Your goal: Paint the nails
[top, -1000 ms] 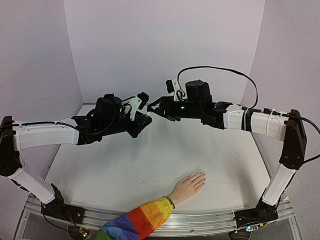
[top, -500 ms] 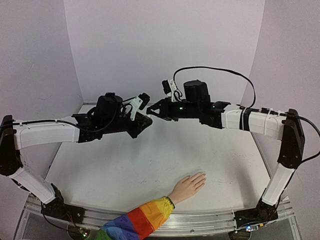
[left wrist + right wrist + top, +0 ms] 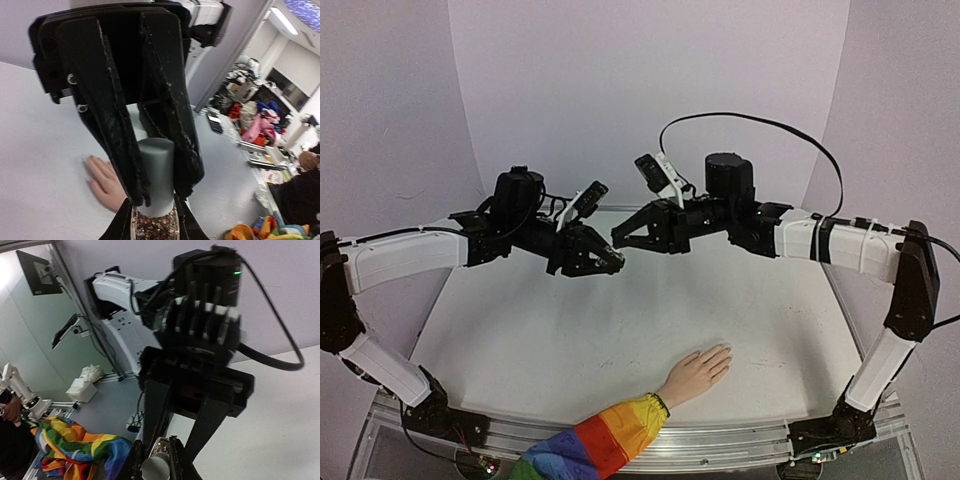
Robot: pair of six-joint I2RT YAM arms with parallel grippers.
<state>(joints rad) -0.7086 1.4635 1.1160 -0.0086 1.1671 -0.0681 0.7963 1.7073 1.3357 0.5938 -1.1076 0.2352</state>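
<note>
Fingers (image 3: 116, 135) of the left gripper (image 3: 162, 196) are pinched hard on the glitter-filled glass of a small polish bottle (image 3: 154, 227), one pad on each side, with the grey cap poking out past the tips. Facing them, the right gripper (image 3: 156, 463) has its own fingers (image 3: 178, 459) closed on the grey cap of the same bottle. The two arms meet tip to tip in the air above the middle of the table (image 3: 520, 340).

That two-ended hold looks like a set-up for twisting. With one gripper on the cap and the other on the glass, the two can be turned against each other to free the brush, which has to happen before any painting. It is hard to tell from the right wrist view exactly how much of the cap the right fingers cover.

The nails (image 3: 724, 353) belong to the small flesh-coloured hand (image 3: 698, 372), which lies flat on the table close to its near edge, a little right of the middle. Its fingers point toward the far right corner, and it is well apart from both grippers. A rainbow-striped sleeve (image 3: 590, 445) trails off the near edge. The nails are too small to show whether any polish is on them, but with the cap on, I judge none is.

No brand, label or writing can be read on the bottle, cap or arms.
</note>
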